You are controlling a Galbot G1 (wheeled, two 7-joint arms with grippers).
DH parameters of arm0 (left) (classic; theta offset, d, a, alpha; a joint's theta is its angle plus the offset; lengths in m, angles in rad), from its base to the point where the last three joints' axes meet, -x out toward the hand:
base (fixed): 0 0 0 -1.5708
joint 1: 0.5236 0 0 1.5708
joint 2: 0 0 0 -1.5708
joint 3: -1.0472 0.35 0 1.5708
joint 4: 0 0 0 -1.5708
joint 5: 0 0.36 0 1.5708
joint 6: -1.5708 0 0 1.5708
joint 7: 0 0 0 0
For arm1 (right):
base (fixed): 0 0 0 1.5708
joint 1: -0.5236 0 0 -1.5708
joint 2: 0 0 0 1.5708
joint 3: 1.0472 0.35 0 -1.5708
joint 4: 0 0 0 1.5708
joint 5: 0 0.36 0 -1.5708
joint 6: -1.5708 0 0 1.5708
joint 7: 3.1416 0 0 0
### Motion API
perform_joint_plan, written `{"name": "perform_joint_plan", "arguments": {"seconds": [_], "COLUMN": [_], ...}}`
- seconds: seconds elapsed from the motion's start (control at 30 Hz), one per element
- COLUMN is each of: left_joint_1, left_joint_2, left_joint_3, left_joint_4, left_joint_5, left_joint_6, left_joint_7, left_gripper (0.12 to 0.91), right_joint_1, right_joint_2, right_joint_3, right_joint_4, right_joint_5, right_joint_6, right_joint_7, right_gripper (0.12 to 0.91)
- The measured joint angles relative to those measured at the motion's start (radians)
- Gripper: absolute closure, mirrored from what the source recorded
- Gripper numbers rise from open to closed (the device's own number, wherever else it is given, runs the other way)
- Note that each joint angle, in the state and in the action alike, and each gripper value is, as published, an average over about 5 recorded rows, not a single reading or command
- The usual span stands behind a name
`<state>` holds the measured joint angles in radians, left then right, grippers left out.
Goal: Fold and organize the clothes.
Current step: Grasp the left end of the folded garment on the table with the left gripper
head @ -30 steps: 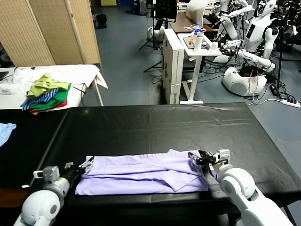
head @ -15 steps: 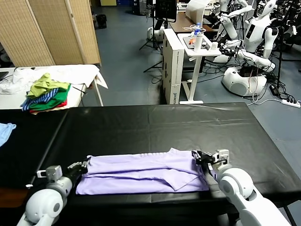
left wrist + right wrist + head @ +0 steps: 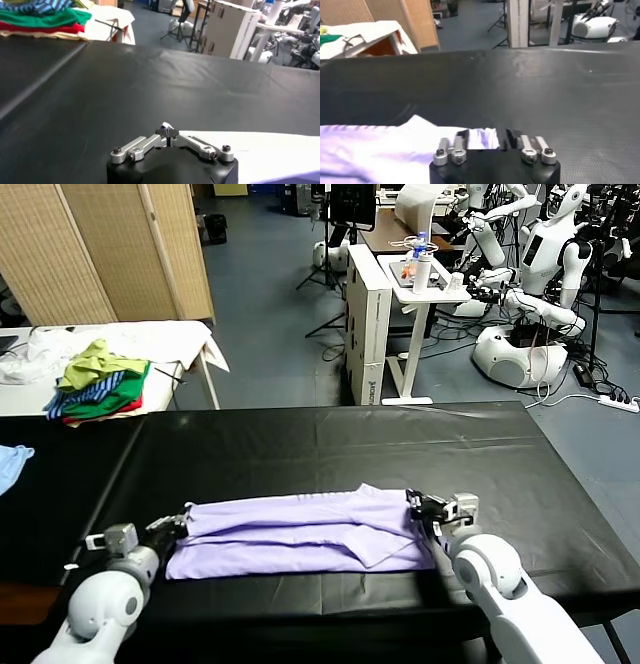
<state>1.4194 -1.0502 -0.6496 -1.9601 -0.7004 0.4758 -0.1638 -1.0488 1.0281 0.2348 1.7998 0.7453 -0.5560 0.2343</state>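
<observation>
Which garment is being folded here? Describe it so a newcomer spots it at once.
Start at the black table filling the head view; along its near edge lies the T-shirt, folded into a long strip between the left end effector and the right end effector, the left shut on one end, the right opening at the other. It is plain lavender, unlike the bright garment pile and blue cloth.

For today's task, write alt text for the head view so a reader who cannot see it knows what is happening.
A folded lavender T-shirt lies along the near edge of a black table, with the left gripper shut on its left end and the right gripper opening at its right end. Beyond, a side table holds a pile of colourful garments.
</observation>
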Motion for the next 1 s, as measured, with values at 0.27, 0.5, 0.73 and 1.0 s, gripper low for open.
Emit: {"name": "perform_joint_plan", "arguments": {"seconds": [0.27,0.5,0.73,1.0], "left_joint_1": [0.084,0.126,0.128,0.135], "left_joint_2": [-0.061,-0.143,-0.197,-0.233], "left_joint_3": [-0.026,-0.029,-0.036,-0.038], "left_joint_4": [-0.069,-0.079,-0.059,-0.050], "left_joint_5": [0.047,0.095,0.081,0.053], "left_joint_6": [-0.006,-0.020,-0.034,-0.039], "left_joint_7": [0.001,0.009,0.030,0.048], "left_gripper": [0.610,0.203,0.124,0.123], "right_joint_1": [-0.041,-0.101,-0.124,-0.132], "right_joint_2": [-0.044,-0.092,-0.101,-0.111], "right_joint_3": [0.037,0.087,0.103,0.108], "right_joint_4": [0.069,0.171,0.214,0.235], "right_joint_5": [0.038,0.056,0.057,0.054], "right_joint_6": [-0.020,-0.026,-0.024,-0.021], "right_joint_7": [-0.007,-0.005,-0.005,-0.003], "right_gripper": [0.392,0.128,0.118,0.118]}}
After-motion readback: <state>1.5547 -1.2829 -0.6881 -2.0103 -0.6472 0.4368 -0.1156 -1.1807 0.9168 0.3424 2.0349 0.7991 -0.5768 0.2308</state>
